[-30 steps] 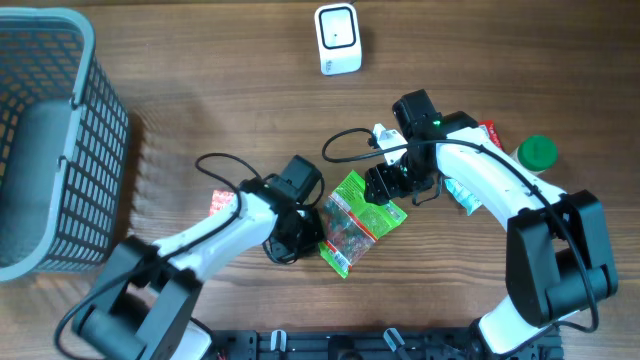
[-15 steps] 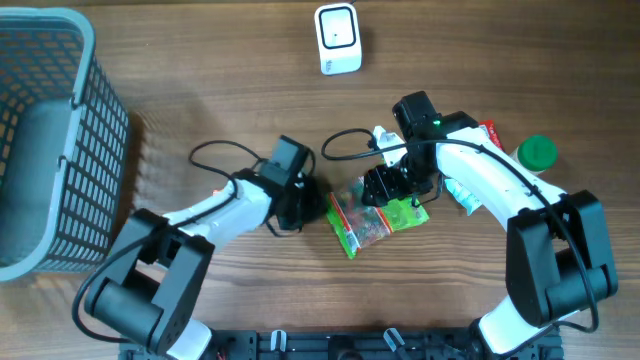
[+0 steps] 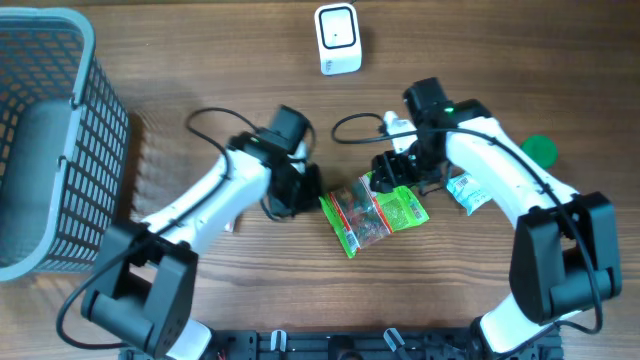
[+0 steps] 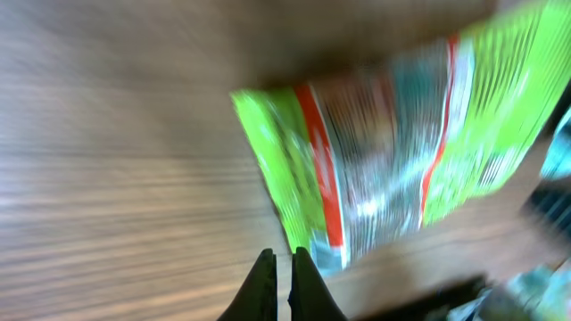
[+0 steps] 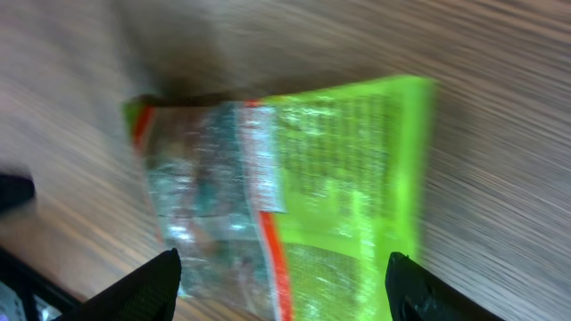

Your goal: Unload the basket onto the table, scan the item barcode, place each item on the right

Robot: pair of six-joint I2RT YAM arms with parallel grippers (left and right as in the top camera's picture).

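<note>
Since a second ago our left pincer (image 4: 277, 260), closed and empty, has backed off the packet (image 3: 373, 212), now lying flat on the desk (image 3: 200, 60) at frame centre, while our right pincer (image 5: 281, 267) hangs spread wide over it.

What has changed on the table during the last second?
The green snack packet turned to lie nearly crosswise and slid toward the right arm. The left end effector, shut, moved farther up the table, beside it. The right end effector stayed open over it. The scanner and basket did not move.
</note>
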